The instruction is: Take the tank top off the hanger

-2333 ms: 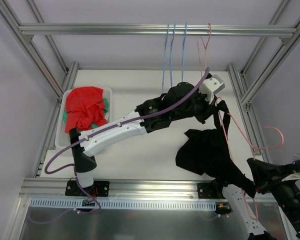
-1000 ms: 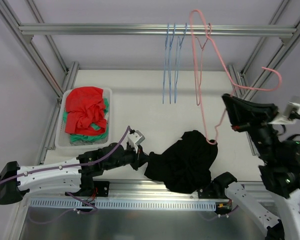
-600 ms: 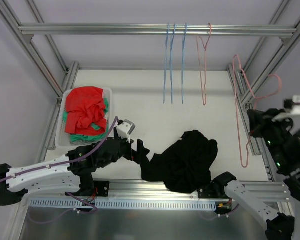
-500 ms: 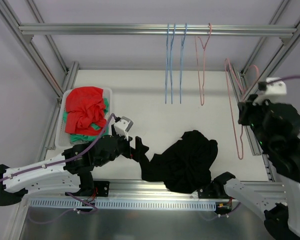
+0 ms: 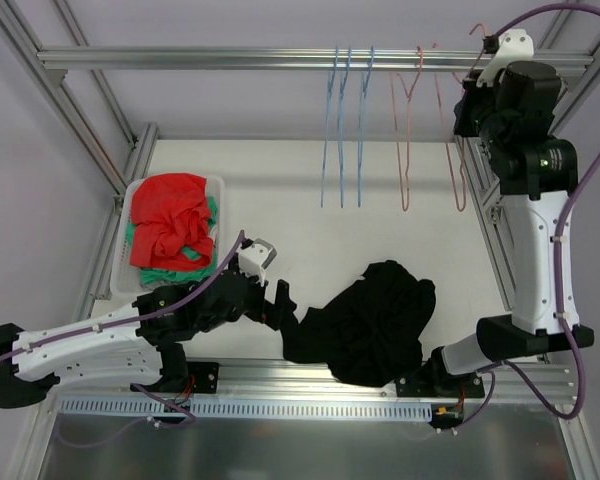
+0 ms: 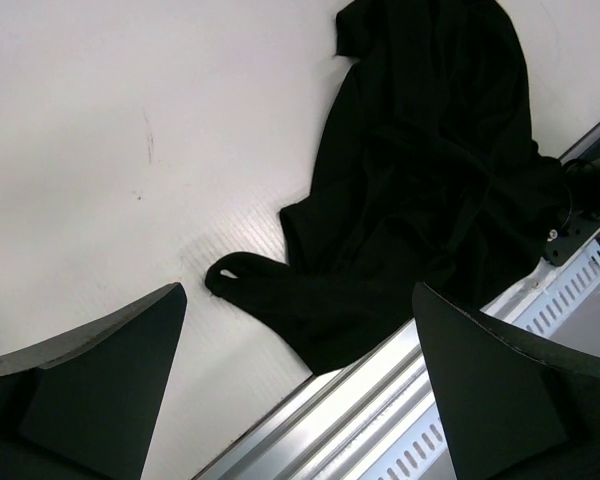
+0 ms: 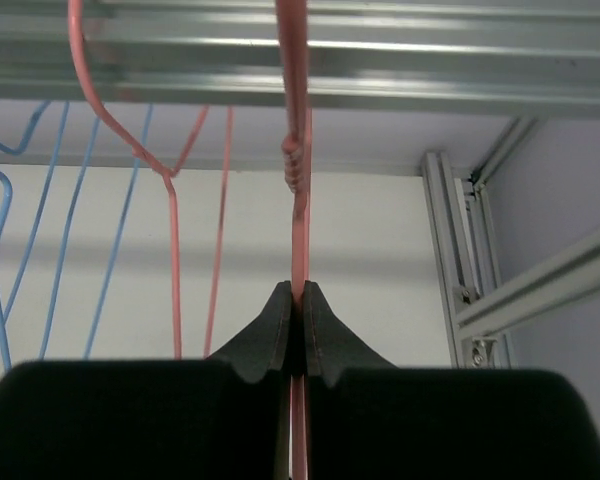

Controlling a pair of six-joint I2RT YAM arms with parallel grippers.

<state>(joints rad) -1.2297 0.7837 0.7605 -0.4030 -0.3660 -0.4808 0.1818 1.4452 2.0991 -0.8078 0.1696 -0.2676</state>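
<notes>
Two arms are seen at work; nearest, the left arm (image 5: 110,335) is stretched low along the front edge of the worktop (image 5: 300,240), and the left jaws are spread wide apart, with nothing between the fingers (image 6: 90,370). Just beyond them the black tank top (image 5: 365,320) is spread in a crumpled heap on the worktop, off any hanger; its near hem is draped over the aluminium edge rail (image 6: 380,420), and one strap loop (image 6: 235,275) is turned towards the open jaws without being touched by them. Further back on the left, a white basket (image 5: 130,200) is set against the frame, and a red cloth (image 5: 170,220) is piled in it over a green cloth (image 5: 160,272). At the far end, three blue hangers (image 5: 342,130) and a pink hanger (image 5: 405,140) are hung from the overhead rail (image 5: 230,58). Beside them, to the right, the right arm (image 5: 540,200) is raised up to that rail; the right jaws are pressed together on the wire of a second pink hanger (image 7: 298,200), just below its twisted neck. That hanger is held upright and bare; whether its hook is resting on the rail cannot be told.
</notes>
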